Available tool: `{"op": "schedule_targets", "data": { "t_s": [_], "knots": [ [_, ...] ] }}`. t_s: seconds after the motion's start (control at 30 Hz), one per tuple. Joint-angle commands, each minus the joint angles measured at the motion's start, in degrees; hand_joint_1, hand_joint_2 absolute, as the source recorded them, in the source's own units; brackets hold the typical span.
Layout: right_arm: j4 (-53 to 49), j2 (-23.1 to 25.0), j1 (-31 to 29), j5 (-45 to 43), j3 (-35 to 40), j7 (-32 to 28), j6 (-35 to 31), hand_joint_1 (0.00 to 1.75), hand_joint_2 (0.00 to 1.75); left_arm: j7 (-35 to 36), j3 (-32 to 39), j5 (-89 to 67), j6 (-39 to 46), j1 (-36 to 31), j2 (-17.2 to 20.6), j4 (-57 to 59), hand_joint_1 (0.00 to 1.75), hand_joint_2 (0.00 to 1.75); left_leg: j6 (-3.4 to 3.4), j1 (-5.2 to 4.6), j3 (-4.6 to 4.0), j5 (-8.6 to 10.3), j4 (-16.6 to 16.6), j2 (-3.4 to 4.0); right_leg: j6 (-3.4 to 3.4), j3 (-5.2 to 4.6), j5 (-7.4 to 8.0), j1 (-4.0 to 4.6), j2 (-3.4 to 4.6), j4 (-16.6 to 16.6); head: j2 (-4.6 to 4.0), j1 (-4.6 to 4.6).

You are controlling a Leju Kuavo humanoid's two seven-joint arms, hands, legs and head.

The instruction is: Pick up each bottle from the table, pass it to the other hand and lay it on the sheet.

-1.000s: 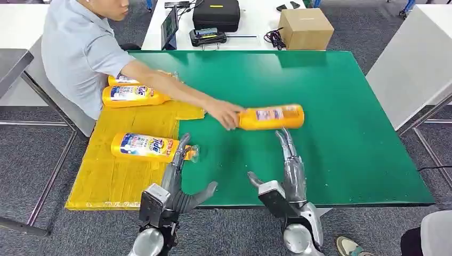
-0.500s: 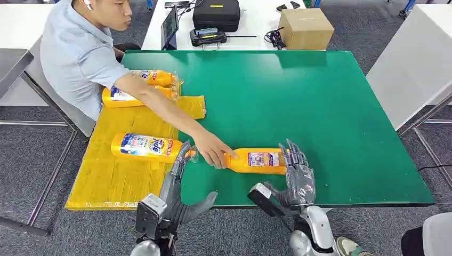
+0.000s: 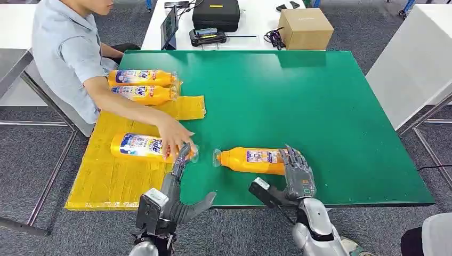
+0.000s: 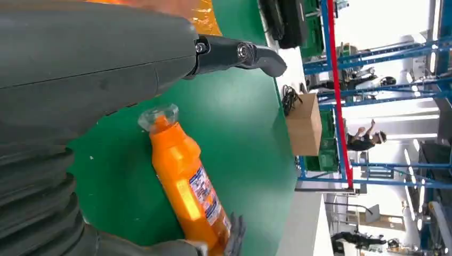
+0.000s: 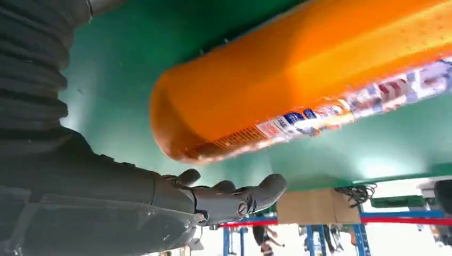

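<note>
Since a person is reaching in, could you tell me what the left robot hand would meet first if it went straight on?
Likely the person's hand, right at the left robot hand's fingertips; the bottle on the sheet lies lower.

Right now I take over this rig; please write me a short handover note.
Right hand: fingers on the base end of the bottle on the green table, no grip visible.
Left hand: open, holding nothing.
Done: three bottles lie on the yellow sheet; the person's hand is over the nearest one.
Left: lift the table bottle, pass to the left hand, lay it on the sheet.
</note>
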Motion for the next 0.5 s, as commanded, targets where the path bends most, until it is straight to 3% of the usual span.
{"op": "schedule_targets", "data": {
  "t_s": [0.03,0.33,0.5],
  "knots": [
    [7.3,-0.4,-5.8,1.2,4.3,0.4,-0.4,0.0,1.75,0.3,-1.1,-1.5,-0.1,-1.6,1.0,1.6,0.0,1.75,-0.07,0.05,0.13,-0.03,0.0,0.06,-0.09,0.12,-0.01,0.05,0.04,-0.1,0.0,0.02],
    [9.8,0.9,-7.6,-0.2,5.7,-0.2,0.7,0.0,1.75,0.3,-1.2,-2.8,-0.3,-2.2,0.5,2.4,0.0,1.75,-0.09,0.06,0.19,-0.06,0.0,0.08,-0.12,0.18,-0.03,0.07,0.06,-0.1,0.0,0.02],
    [16.2,1.0,-10.5,-1.5,6.4,2.2,5.3,0.0,1.75,0.9,-1.1,-1.8,-1.4,-2.3,0.4,3.0,0.0,1.75,-0.09,0.05,0.19,-0.05,0.0,0.09,-0.11,0.18,-0.01,0.06,0.07,-0.1,0.0,0.0]
  ]
}}
